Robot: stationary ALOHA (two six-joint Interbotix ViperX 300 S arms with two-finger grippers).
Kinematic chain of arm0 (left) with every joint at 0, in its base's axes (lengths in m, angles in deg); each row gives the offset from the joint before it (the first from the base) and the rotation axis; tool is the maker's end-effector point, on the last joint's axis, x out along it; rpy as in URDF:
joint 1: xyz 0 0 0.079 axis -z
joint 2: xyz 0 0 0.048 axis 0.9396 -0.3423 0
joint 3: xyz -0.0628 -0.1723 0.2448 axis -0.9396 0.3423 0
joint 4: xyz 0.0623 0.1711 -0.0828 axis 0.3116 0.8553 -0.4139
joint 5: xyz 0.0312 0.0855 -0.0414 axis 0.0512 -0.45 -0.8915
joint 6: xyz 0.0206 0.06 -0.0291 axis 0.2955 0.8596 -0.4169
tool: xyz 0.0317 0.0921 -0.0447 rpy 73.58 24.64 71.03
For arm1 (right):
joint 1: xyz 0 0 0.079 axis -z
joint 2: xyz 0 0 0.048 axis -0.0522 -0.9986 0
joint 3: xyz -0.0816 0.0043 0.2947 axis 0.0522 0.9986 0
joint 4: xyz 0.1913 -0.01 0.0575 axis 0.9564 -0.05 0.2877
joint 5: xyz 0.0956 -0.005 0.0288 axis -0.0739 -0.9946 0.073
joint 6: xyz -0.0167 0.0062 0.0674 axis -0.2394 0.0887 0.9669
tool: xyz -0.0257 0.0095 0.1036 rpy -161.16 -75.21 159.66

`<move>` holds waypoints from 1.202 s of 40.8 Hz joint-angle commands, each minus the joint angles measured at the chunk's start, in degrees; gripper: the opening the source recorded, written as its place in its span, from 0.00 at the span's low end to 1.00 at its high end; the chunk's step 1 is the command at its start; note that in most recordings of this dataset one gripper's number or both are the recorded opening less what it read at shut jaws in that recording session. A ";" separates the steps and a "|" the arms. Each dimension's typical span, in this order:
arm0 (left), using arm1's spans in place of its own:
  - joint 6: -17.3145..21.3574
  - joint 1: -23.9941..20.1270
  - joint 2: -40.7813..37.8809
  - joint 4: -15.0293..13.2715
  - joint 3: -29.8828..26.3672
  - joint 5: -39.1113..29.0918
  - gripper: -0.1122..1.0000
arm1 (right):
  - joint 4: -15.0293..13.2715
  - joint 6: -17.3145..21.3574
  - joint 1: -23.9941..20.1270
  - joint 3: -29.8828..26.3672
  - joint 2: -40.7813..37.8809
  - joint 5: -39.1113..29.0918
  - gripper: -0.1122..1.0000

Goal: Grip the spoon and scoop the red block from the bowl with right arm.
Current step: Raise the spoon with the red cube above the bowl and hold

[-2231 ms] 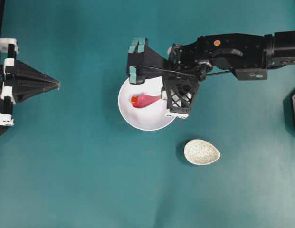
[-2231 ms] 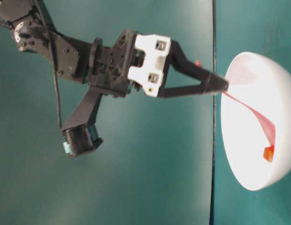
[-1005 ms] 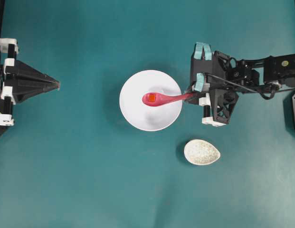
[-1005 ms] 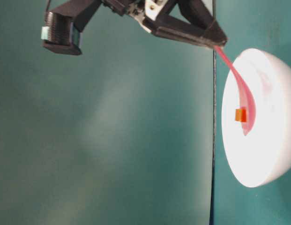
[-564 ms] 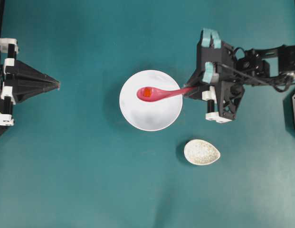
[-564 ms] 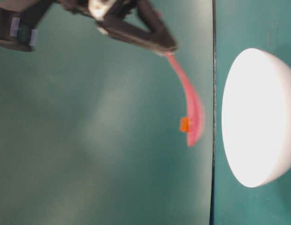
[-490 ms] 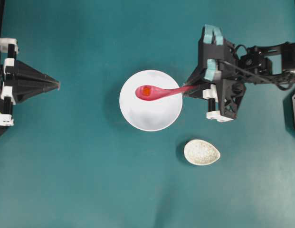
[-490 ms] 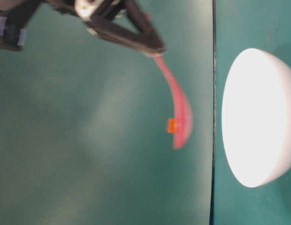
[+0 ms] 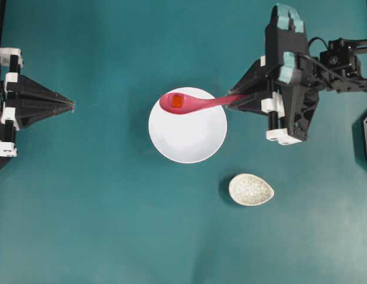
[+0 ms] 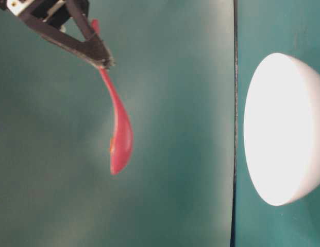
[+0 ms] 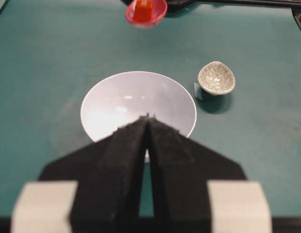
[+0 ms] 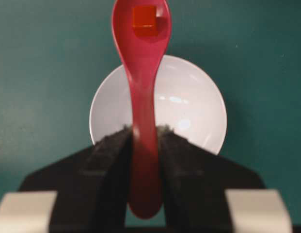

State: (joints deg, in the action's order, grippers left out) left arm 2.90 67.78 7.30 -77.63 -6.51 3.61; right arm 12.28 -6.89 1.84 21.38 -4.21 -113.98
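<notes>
My right gripper (image 9: 235,100) (image 12: 144,131) is shut on the handle of the pink spoon (image 9: 201,103) (image 12: 143,97). The spoon is held level, well above the table, with its scoop over the far rim of the white bowl (image 9: 187,136) (image 12: 191,107). The red block (image 9: 177,102) (image 12: 144,22) lies in the scoop. In the table-level view the spoon (image 10: 121,136) hangs far off the bowl (image 10: 283,128), with only an orange edge of the block showing. My left gripper (image 9: 72,106) (image 11: 148,116) rests shut at the left edge, holding nothing.
A small speckled oval dish (image 9: 251,189) (image 11: 216,77) sits on the teal table, to the lower right of the bowl in the overhead view. The right arm's body (image 9: 325,65) reaches in from the right edge.
The right gripper has lifted the spoon with the block out of the bowl and kept rising. The gripper drew back to the right. The left arm has not moved.
</notes>
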 commanded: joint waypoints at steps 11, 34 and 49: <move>0.09 -0.18 -0.09 0.18 -1.49 -0.09 0.10 | 0.44 0.26 -0.18 -1.76 1.32 -0.09 0.30; 0.00 -0.18 -0.09 0.18 -1.67 -0.44 0.10 | 0.70 0.18 -0.18 -1.41 1.93 -0.18 0.30; 0.00 -0.18 0.88 0.18 -2.20 -0.26 0.10 | 0.79 0.35 -0.18 -1.41 2.02 0.44 0.30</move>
State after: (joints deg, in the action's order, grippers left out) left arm 2.90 67.78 8.00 -77.63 -6.95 2.91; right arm 12.90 -6.62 1.84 21.38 -3.25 -114.24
